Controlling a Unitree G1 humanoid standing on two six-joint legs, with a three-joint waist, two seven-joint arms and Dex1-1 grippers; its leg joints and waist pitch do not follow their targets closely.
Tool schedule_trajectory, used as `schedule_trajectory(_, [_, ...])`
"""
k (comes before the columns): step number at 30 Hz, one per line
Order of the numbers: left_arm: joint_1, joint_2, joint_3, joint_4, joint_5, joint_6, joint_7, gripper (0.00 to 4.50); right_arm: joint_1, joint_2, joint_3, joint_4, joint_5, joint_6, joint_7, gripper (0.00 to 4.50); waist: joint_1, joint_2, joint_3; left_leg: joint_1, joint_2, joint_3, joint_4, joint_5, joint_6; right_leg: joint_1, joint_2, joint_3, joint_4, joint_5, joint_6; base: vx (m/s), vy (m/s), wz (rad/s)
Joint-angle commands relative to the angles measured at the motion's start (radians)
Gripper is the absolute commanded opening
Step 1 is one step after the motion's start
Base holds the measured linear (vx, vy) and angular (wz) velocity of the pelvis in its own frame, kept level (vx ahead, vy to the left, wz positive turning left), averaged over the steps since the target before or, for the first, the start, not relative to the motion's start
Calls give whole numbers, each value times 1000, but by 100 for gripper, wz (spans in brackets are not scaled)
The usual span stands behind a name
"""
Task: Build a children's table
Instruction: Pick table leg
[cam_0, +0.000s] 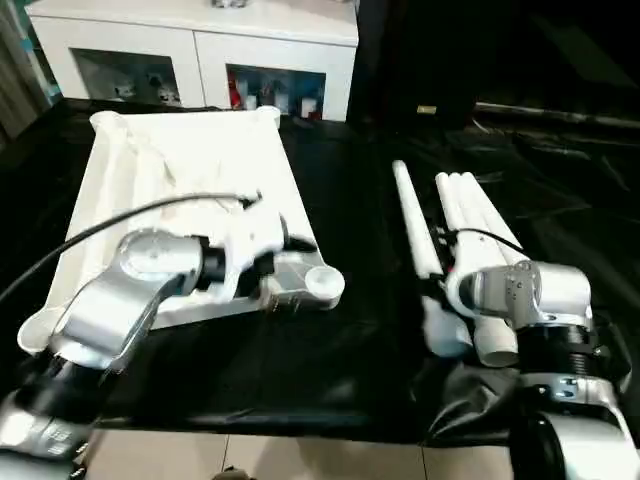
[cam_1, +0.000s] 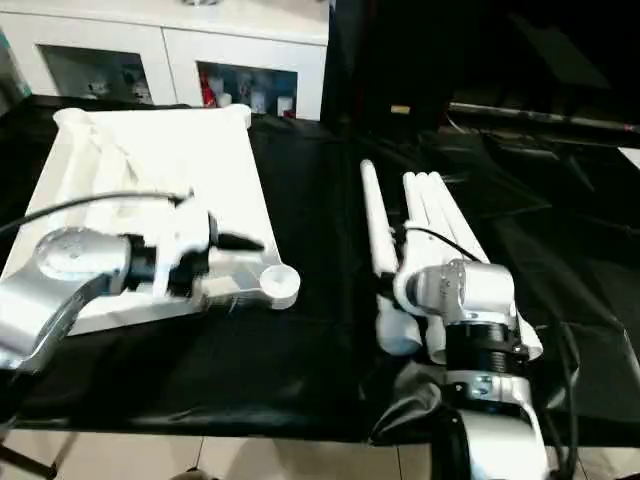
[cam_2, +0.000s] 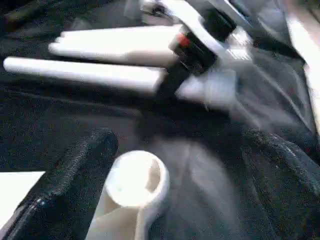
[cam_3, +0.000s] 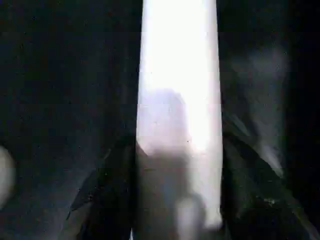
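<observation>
**Left pincer open at a corner socket, right pincer straddling a leg**

We see the white tabletop (cam_0: 190, 190) lying underside up on the black-covered counter (cam_0: 350, 350), toward our left. Our left pincer (cam_2: 165, 200) sits at the tabletop's near right corner socket (cam_2: 135, 180): its fingers (cam_2: 70, 185) stand wide apart, one just beside the socket's round rim, gripping nothing. Whether that finger touches the rim, we cannot tell.

The four white legs (cam_0: 455, 230) lie side by side on the counter to our right, well apart from the tabletop. Our right pincer (cam_3: 177, 200) is down over them, one leg (cam_3: 177, 75) running between its dark fingers (cam_3: 105, 200). Whether they actually clamp it, we cannot tell.
</observation>
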Motion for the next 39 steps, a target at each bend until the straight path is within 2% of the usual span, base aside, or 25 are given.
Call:
schedule_trajectory(1, [-40,-35,49,31,-39,45,62,450,-7,3,-26,-70,47,-110,43,188,4,13,-73,18,34,-3,-65,-81,-58,48,-74,44,-60,89,-205,0,0,0])
schedule_trajectory(2, [-63,-74,82,54,-66,73,102,450,4,5,-19,-98,62,-172,83,188,7,12,-74,17,34,-3,-64,-69,-49,50,-73,42,-59,109,-210,0,0,0])
schedule_trajectory(3, [-126,-172,175,96,-161,179,194,450,41,-9,22,-165,77,-264,174,188,7,20,-75,18,35,-4,-61,-70,-49,50,-73,42,-55,127,-218,0,0,0])
schedule_trajectory(4, [-131,-180,184,99,-170,186,202,450,45,-8,24,-175,81,-274,184,188,15,17,-75,21,35,-1,-57,-76,-38,50,-74,42,-60,153,-232,0,0,0])
schedule_trajectory(5, [-152,-212,214,112,-202,212,232,450,62,-7,30,-208,95,-311,223,188,19,13,-75,14,34,-5,-58,-62,-20,55,-74,41,-58,173,-241,0,0,0])
schedule_trajectory(6, [-182,-256,259,135,-250,253,277,450,84,2,19,-259,138,-315,274,188,21,14,-76,14,34,-6,-58,-54,-13,56,-74,40,-57,177,-241,0,0,0])
schedule_trajectory(8, [-199,-278,279,153,-269,268,301,450,103,-7,41,-296,145,-339,312,188,26,9,-75,13,33,-6,-56,-44,16,58,-73,40,-59,184,-244,0,0,0])
schedule_trajectory(11, [-239,-341,336,182,-316,314,361,450,152,-50,136,-369,128,-420,391,188,26,9,-71,12,34,-6,-58,-59,20,58,-73,40,-68,133,-235,0,0,0])
schedule_trajectory(13, [-252,-370,369,196,-337,338,397,450,157,-53,162,-377,110,-458,385,188,25,9,-70,14,35,-7,-60,-79,11,56,-74,40,-71,85,-231,0,0,0])
schedule_trajectory(15, [-259,-389,383,224,-320,346,448,450,156,-39,175,-399,112,-500,391,188,24,9,-67,16,35,-7,-62,-113,3,53,-75,41,-80,11,-218,0,0,0])
schedule_trajectory(17, [-264,-399,399,240,-331,357,480,450,155,-29,179,-417,118,-517,398,188,25,12,-67,16,38,-10,-65,-118,-2,52,-75,40,-81,-11,-205,0,0,0])
schedule_trajectory(18, [-264,-399,399,240,-331,357,480,450,155,-29,179,-417,118,-517,398,188,24,12,-68,16,38,-9,-64,-118,-4,50,-74,40,-80,-5,-204,0,0,0])
schedule_trajectory(19, [-268,-405,413,246,-345,366,495,450,156,-28,193,-427,116,-526,407,188,22,8,-68,15,38,-10,-65,-114,-3,52,-74,40,-79,9,-201,0,0,0])
schedule_trajectory(22, [-273,-412,427,247,-362,379,507,450,162,-37,221,-432,106,-544,415,188,24,10,-69,14,36,-10,-63,-89,4,52,-73,40,-75,49,-206,0,0,0])
schedule_trajectory(23, [-280,-423,444,248,-380,396,523,450,167,-45,249,-429,93,-566,417,188,23,6,-70,12,35,-9,-62,-83,6,52,-72,39,-75,62,-210,0,0,0])
schedule_trajectory(26, [-287,-440,463,250,-400,415,546,450,172,-67,309,-404,31,-621,404,188,24,8,-69,12,36,-9,-61,-81,8,53,-74,40,-76,65,-209,0,0,0])
schedule_trajectory(28, [-288,-446,471,250,-409,420,553,421,172,-69,320,-398,14,-633,395,188,24,8,-67,12,35,-9,-62,-92,3,52,-74,39,-79,44,-208,0,0,0])
schedule_trajectory(31, [-291,-463,490,246,-440,438,568,411,163,-58,334,-368,-23,-654,352,188,24,8,-66,14,35,-9,-64,-114,-3,50,-74,40,-81,8,-207,0,0,0])
schedule_trajectory(32, [-288,-470,491,236,-457,453,571,383,156,-53,343,-354,-37,-664,335,188,23,8,-65,13,35,-9,-64,-113,-4,50,-73,40,-81,6,-205,0,0,0])
schedule_trajectory(37, [-282,-490,497,225,-466,464,597,353,140,-40,358,-329,-53,-682,296,188,20,6,-66,11,35,-9,-64,-104,6,52,-72,40,-81,33,-196,0,0,0])
schedule_trajectory(39, [-284,-495,500,229,-466,460,607,327,134,-36,363,-319,-62,-689,286,188,19,7,-65,11,35,-10,-64,-108,6,50,-73,40,-81,27,-197,0,0,0])
